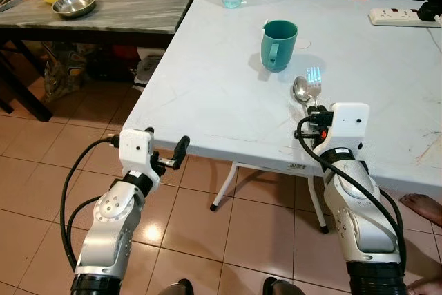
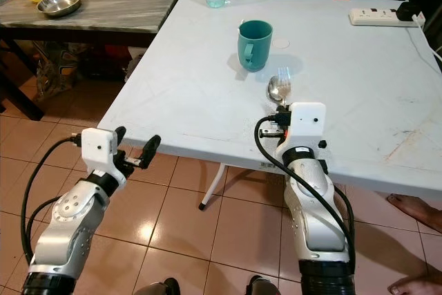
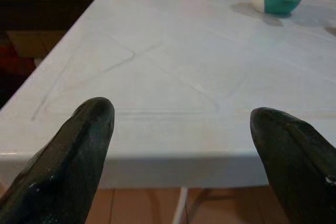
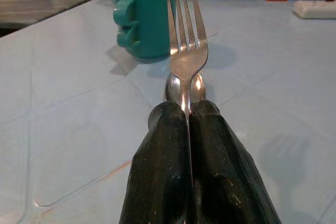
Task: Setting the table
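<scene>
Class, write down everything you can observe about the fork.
The fork looks like shiny silver metal, with four tines and a narrow neck. Its handle is clamped between the shut black fingers of the right gripper, tines pointing away toward the teal mug. It is held over the white table, with a spoon bowl directly beneath it. Whether fork and spoon touch is unclear.

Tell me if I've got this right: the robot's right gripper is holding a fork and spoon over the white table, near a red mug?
Not quite: the mug is teal green, not red, as the left eye view shows. Also, the right gripper is shut on the fork only, over the white table; the spoon lies on the table.
</scene>
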Robot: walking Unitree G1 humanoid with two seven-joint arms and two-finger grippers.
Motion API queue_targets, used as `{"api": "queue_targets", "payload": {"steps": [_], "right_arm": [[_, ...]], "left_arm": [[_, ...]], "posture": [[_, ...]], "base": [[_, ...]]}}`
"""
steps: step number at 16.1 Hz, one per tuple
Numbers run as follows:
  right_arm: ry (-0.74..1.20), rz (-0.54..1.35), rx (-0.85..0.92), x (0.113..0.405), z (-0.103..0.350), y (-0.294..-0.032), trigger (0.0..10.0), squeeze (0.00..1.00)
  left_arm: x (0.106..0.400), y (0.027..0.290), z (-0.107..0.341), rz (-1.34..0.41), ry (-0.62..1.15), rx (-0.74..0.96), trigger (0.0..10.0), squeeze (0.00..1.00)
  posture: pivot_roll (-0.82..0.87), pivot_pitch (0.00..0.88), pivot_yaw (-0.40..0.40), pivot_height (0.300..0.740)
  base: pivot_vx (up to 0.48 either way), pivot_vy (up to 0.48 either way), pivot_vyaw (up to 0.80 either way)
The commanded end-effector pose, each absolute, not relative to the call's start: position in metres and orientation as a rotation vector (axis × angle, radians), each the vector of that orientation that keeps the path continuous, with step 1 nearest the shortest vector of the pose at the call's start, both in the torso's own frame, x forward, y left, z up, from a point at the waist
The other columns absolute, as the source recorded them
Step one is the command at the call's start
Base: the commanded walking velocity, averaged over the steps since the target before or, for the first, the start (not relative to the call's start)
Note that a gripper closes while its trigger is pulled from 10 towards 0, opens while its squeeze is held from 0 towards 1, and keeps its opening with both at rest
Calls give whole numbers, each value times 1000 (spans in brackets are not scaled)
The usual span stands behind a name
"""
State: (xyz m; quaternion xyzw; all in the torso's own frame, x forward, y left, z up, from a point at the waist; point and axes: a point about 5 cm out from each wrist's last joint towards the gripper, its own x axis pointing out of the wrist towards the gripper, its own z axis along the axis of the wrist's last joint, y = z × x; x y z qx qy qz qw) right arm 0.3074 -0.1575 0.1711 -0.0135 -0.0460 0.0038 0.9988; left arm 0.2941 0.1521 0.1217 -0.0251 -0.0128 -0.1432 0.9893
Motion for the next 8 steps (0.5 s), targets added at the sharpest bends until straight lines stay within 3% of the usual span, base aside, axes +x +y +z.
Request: {"api": "queue_targets", "payload": {"steps": [1,5,8], "right_arm": [[-166,14,-42,307,186,-152,10000,0],[-192,12,-52,307,191,-152,10000,0],[-189,8,-47,307,190,-152,10000,0]], "left_arm": [[294,155,118,-268,-16,-45,10000,0],[297,156,117,-244,-13,-73,10000,0],[301,157,119,-234,-21,-83,10000,0]], "posture": [[-12,145,80,740],[-15,138,77,740],[-18,130,75,740]], "base": [[0,0,0],[0,0,0],[0,0,-740]]}}
